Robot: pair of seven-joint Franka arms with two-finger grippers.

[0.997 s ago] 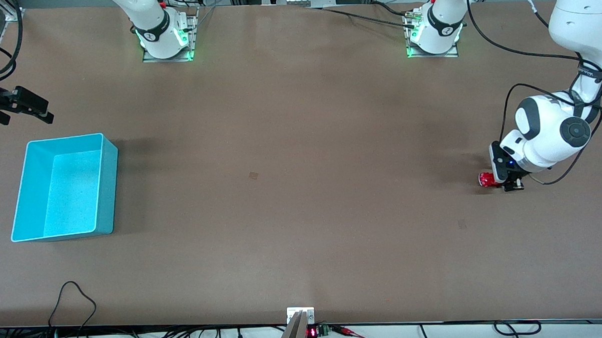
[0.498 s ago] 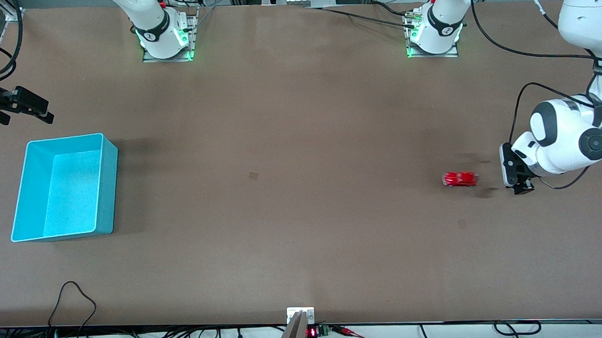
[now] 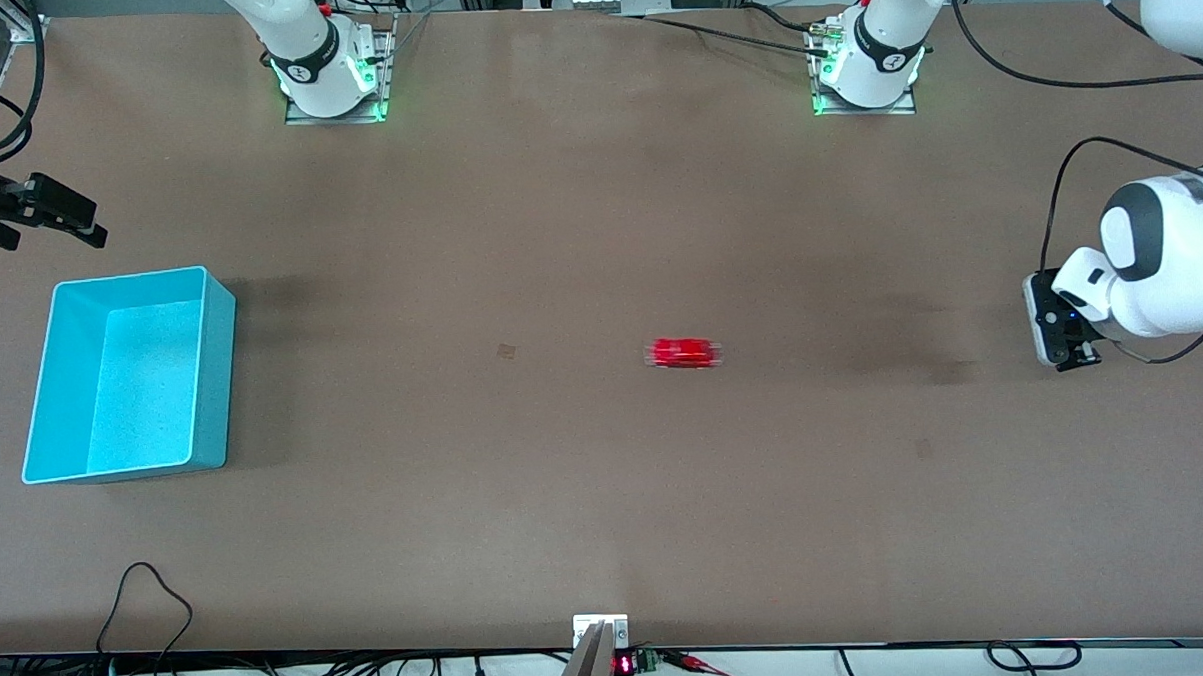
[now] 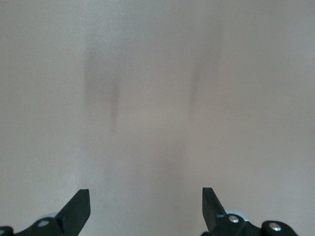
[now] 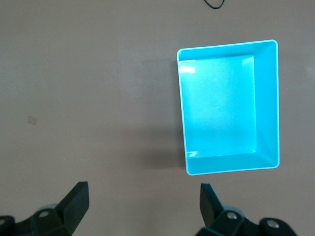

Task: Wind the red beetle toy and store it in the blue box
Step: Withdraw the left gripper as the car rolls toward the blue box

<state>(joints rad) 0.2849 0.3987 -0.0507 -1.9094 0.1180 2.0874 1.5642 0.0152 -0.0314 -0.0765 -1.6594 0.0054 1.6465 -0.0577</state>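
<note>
The red beetle toy (image 3: 684,352) is sitting on the bare table (image 3: 598,228) around the middle, motion-blurred, with nothing touching it. It's well apart from the blue box (image 3: 129,377), which is down at the right arm's end of the table with only its speckled floor showing inside.

The left tool (image 3: 1062,347) is over the table at the left arm's end, well away from the toy, and its wrist view shows both fingers (image 4: 78,210) spread wide with just bare table between them. The right tool (image 3: 42,209) hangs up above the table edge near the box, fingers (image 5: 76,199) released too, holding nothing
</note>
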